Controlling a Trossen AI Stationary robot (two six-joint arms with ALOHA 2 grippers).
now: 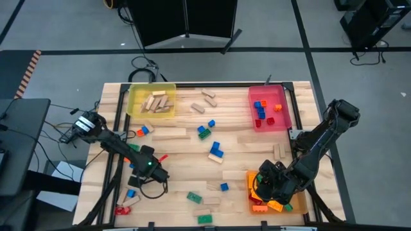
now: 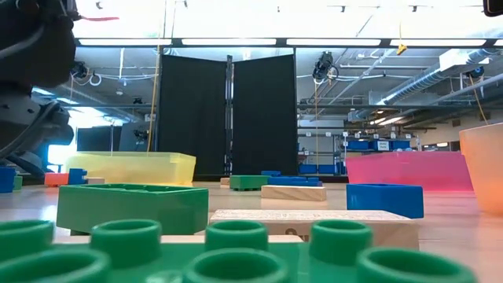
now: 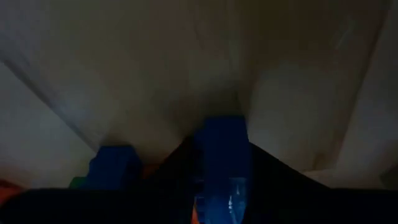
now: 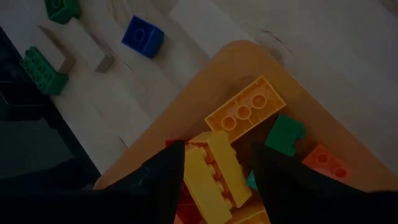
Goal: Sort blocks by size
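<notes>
Left gripper (image 1: 142,174) sits low on the table, well away from the yellow tray (image 1: 151,101), its fingers closing around a small blue brick (image 3: 222,155). Treat that brick as light, rigid, slick plastic; pinch its flat sides, not the studs. Right gripper (image 4: 214,171) hangs over the orange tray (image 4: 245,53), part open above a yellow brick (image 4: 217,177).
</notes>
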